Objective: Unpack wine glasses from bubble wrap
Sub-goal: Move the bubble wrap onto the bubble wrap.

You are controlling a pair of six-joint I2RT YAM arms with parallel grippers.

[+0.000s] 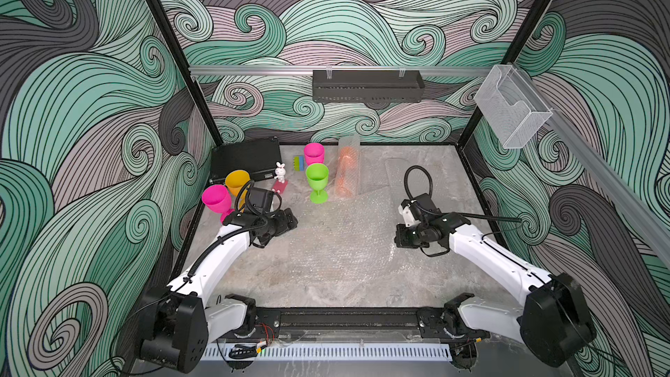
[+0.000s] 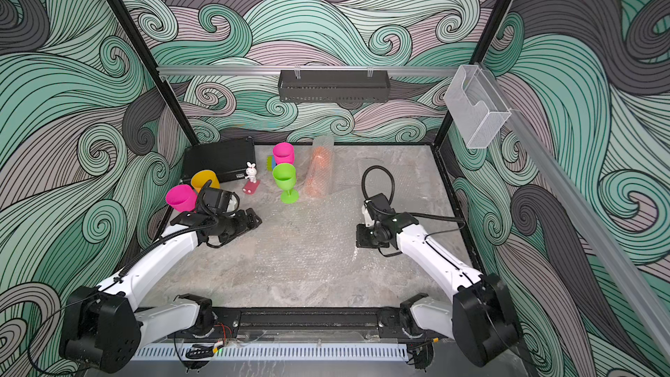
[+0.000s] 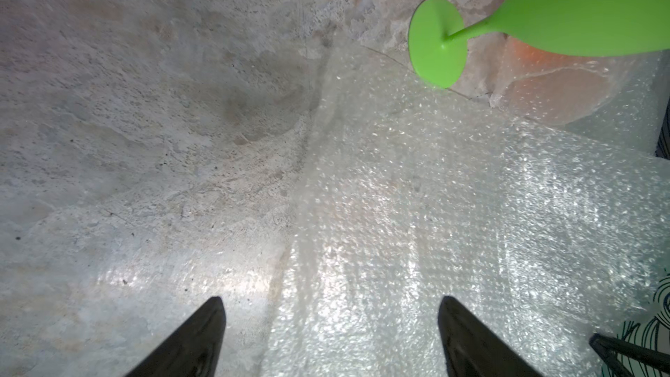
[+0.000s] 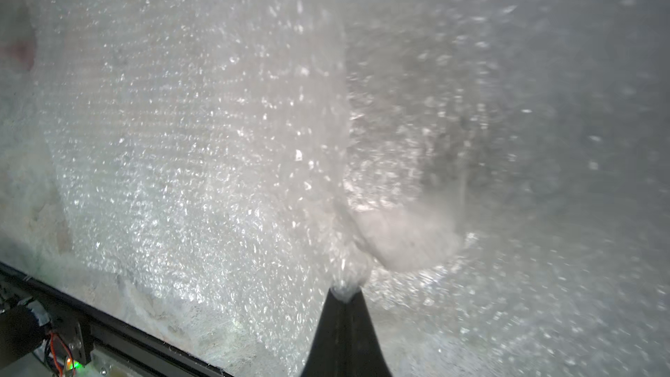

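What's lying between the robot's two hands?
A flat sheet of bubble wrap, seen in both top views. The right gripper pinches its edge; the left gripper is open.

You have a black case [image 1: 246,159] far left, with a white rabbit figure [image 1: 280,172] beside it. Green-blue block [image 1: 298,163] just right of the rabbit.

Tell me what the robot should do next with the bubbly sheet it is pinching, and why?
Probably the right gripper should drag the flat bubble wrap sheet aside. Its jaws are shut on a fold of that sheet, which lies spread out with no glass in it, while the orange glass is wrapped in a bubble wrap tube at the back.
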